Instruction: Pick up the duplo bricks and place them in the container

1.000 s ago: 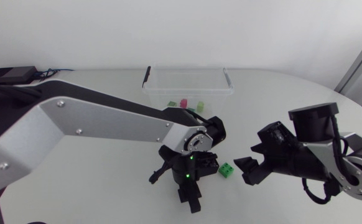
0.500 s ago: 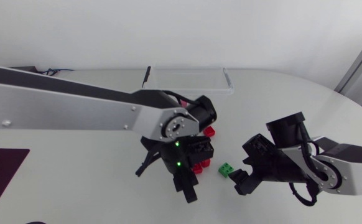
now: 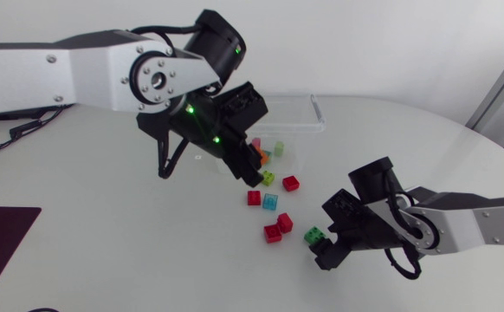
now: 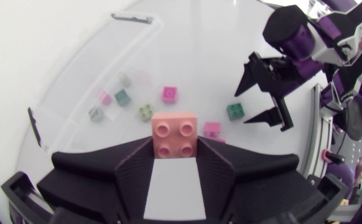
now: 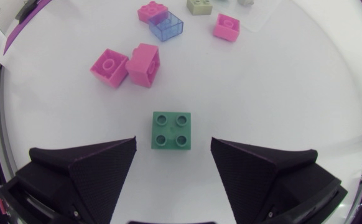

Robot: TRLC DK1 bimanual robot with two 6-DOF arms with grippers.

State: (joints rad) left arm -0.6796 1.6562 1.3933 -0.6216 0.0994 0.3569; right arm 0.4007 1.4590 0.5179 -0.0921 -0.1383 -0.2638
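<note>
My left gripper (image 3: 251, 170) hangs high over the table, just in front of the clear container (image 3: 317, 113). It is shut on an orange duplo brick (image 4: 175, 133), studs facing the left wrist camera. My right gripper (image 3: 325, 239) sits low on the table, open. A green brick (image 5: 172, 129) lies flat between its fingertips (image 5: 116, 155), touching neither. Two red bricks (image 3: 278, 228) lie just to the left of the green brick (image 3: 315, 235). A pink brick (image 3: 255, 143) and a green one (image 3: 278, 148) lie inside the container.
More loose bricks lie between the container and my right gripper: a red one (image 3: 290, 183), another red one (image 3: 254, 198), a light blue one (image 3: 270, 203) and a yellow-green one (image 3: 268, 178). A dark mat (image 3: 1, 234) covers the table's left edge.
My left arm has risen from the table and swung back toward the container with the orange brick. My right gripper has slid left and down, up to the green brick.
</note>
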